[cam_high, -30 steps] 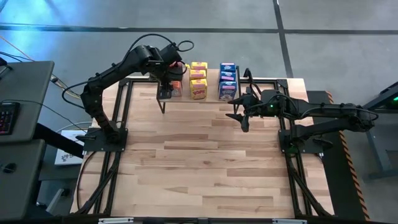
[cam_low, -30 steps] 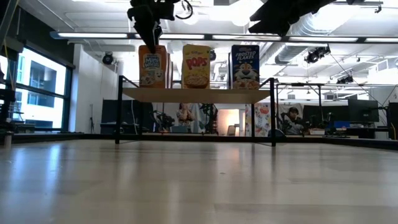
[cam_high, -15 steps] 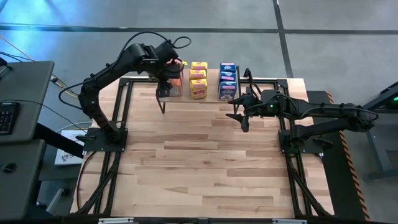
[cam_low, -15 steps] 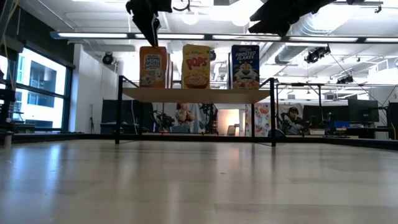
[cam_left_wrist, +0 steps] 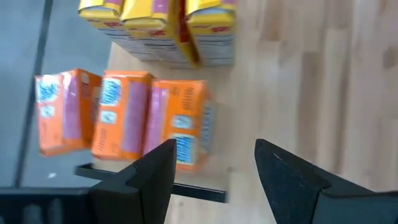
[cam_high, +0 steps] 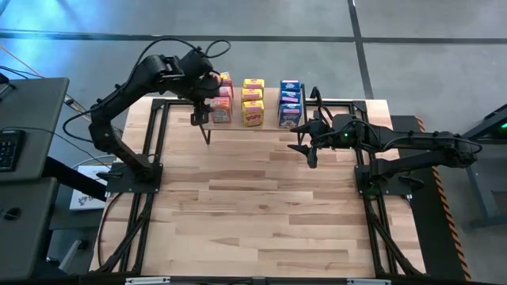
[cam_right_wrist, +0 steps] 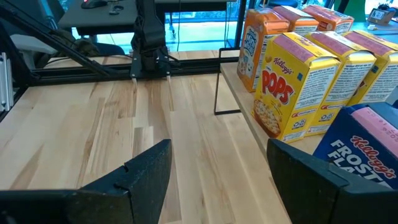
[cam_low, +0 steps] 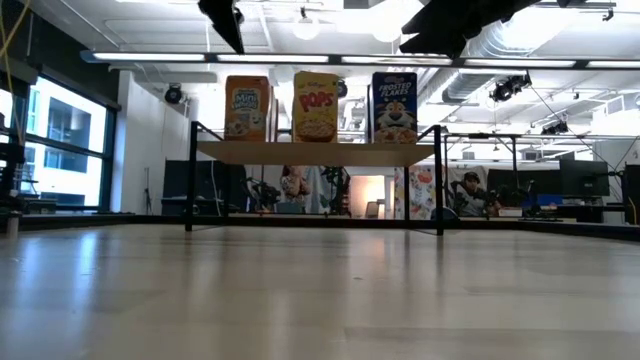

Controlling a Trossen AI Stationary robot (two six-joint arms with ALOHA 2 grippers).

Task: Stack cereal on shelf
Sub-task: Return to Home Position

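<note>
Though light and stiff, likely dentable: small orange-red, yellow and blue cardboard cereal boxes, ranked on low light-wood, black-legged shelf. Best pinched gently across narrow sides. Left gripper spread, empty, by orange row; right gripper spread, idle near blue end.

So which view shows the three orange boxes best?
Left wrist view: all three orange boxes show clear in a row. High view shows them partly hidden by the left arm; low view only the front box; right wrist view overlaps them.

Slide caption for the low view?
Orange, yellow, blue cereal boxes side by side on the shelf; left gripper overhead, open.
</note>
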